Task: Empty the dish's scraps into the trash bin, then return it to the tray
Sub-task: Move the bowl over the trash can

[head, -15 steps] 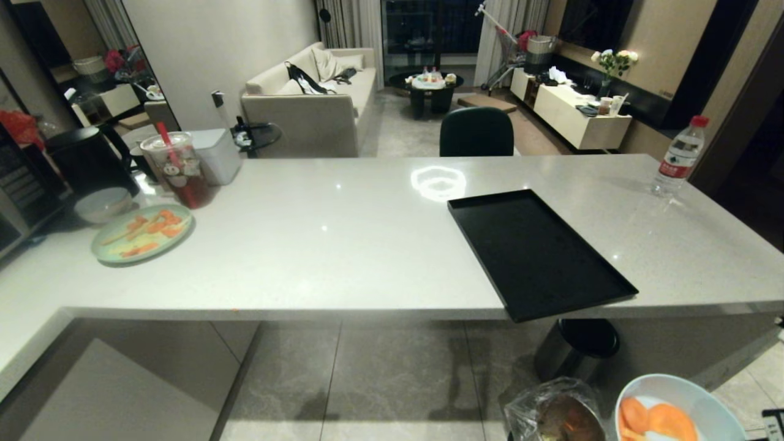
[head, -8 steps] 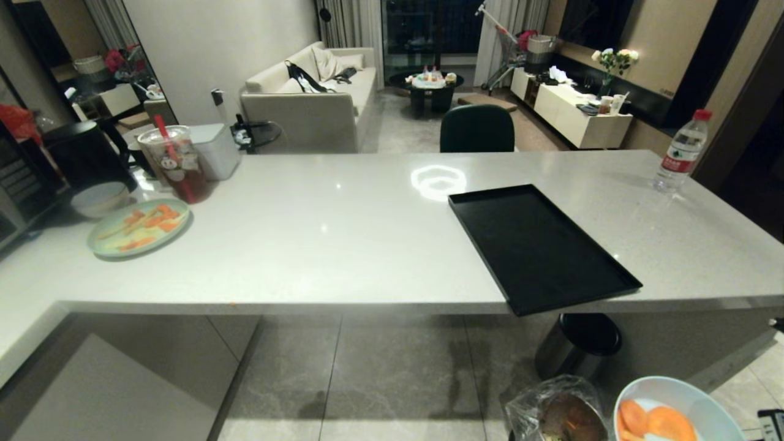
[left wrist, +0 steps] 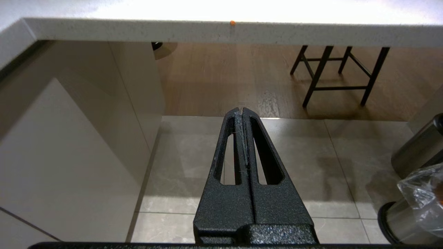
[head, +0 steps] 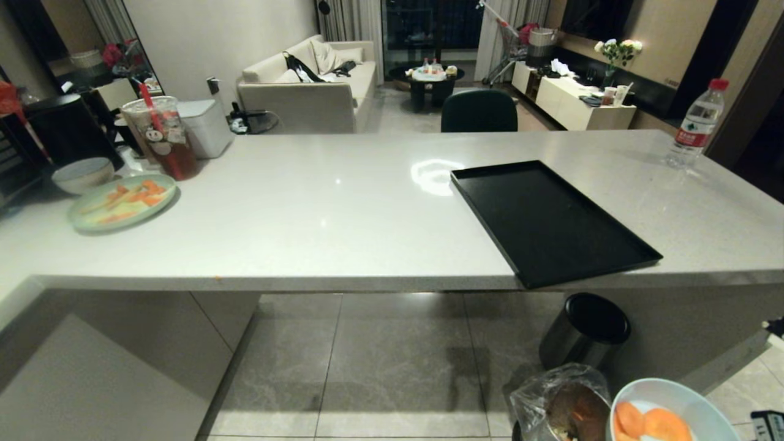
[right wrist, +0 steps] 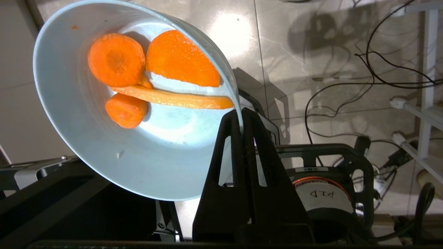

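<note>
The light-blue dish [right wrist: 79, 124] hangs tilted above the counter's height, and my right gripper [right wrist: 241, 119] is shut on its rim. In it lie the scraps [right wrist: 155, 72], orange carrot slices and a long strip. The head view shows the dish [head: 686, 398] at the bottom right, just right of the trash bin [head: 563, 407] with its crinkled clear bag. The black tray [head: 551, 220] lies empty on the counter, its near corner over the edge. My left gripper [left wrist: 241, 111] is shut on nothing, parked high over the floor tiles.
A steel bin with a black lid [head: 585, 331] stands under the counter behind the trash bin. On the counter's left are a green plate of carrot [head: 119, 202], a grey-white bowl [head: 82, 174] and a drink cup [head: 160, 138]. A water bottle [head: 698, 125] stands far right. Cables lie on the floor [right wrist: 373, 69].
The whole head view has shifted: the camera has sunk, so the counter looks flatter and more floor shows. The dish stays held at the bottom right beside the trash bin.
</note>
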